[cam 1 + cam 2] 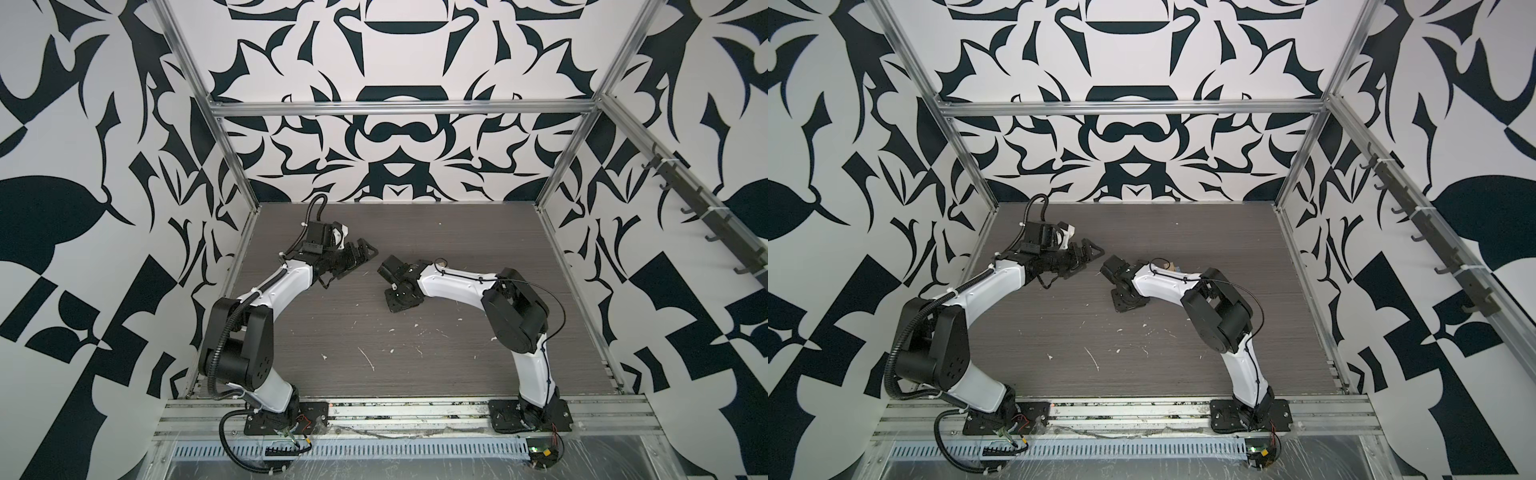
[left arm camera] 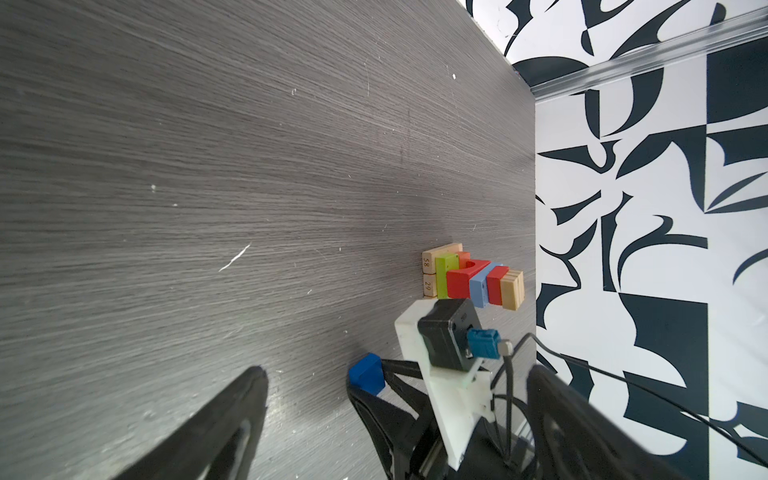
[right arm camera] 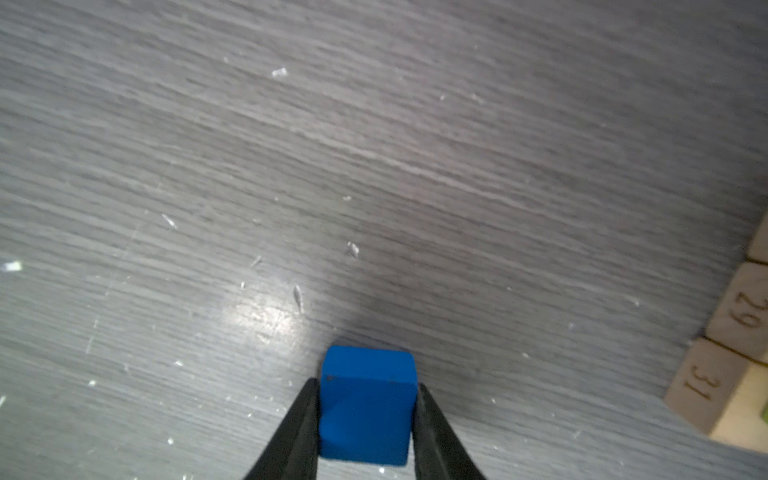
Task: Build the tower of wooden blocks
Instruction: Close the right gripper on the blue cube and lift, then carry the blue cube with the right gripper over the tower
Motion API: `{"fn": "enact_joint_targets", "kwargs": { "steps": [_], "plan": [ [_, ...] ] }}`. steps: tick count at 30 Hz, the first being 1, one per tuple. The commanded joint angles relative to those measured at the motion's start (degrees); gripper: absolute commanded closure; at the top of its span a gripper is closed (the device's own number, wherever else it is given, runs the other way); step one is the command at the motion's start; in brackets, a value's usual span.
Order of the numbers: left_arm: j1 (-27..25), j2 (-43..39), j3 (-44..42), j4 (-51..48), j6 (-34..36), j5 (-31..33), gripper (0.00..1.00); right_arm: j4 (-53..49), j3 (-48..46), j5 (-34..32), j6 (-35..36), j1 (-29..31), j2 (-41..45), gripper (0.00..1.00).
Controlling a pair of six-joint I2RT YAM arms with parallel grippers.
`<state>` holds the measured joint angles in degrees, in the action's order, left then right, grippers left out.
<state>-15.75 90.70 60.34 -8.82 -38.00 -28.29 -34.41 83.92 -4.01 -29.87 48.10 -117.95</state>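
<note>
The wood block tower (image 2: pixel 473 278) stands on the grey table (image 2: pixel 208 166): tan numbered base blocks, then lime green, orange, red, light blue, red, and a tan block on top. In both top views my right arm hides it almost fully; only a tan bit (image 1: pixel 1169 266) shows. My right gripper (image 3: pixel 368 384) points down beside the tower and is closing on a blue cube (image 3: pixel 368 407), its fingers on both sides of the cube (image 2: pixel 368 374). I cannot tell if the cube touches the table. The tower's base blocks (image 3: pixel 739 320) lie to one side. My left gripper (image 1: pixel 368 257) hovers open and empty, facing the right gripper (image 1: pixel 401 299).
Aluminium frame posts (image 1: pixel 561 174) and black-and-white patterned walls (image 1: pixel 104 208) close in the table on three sides. White flecks and scratches (image 1: pixel 365 357) dot the table top. Both arm bases sit on the front rail (image 1: pixel 415 409).
</note>
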Motion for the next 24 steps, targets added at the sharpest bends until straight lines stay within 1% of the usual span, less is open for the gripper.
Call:
{"fn": "enact_joint_targets", "kwargs": {
  "steps": [1,9,15,24],
  "plan": [
    [0.1,-0.5,-1.0,0.2,-0.3,-0.5,0.01,-0.6,0.2,-1.2,-0.2,0.3,2.0,0.63],
    [0.0,-0.4,-1.5,1.0,-0.6,-1.1,0.00,-2.7,1.6,-2.6,1.3,0.2,4.2,0.65],
    [0.0,-0.1,-2.0,1.9,-1.1,-1.9,0.00,-7.4,5.7,-4.3,3.7,0.2,5.3,0.66],
    [0.1,-0.4,-2.2,2.2,-1.2,-1.9,0.01,-10.7,9.2,-6.0,6.0,-0.5,6.9,0.66]
  ]
}}
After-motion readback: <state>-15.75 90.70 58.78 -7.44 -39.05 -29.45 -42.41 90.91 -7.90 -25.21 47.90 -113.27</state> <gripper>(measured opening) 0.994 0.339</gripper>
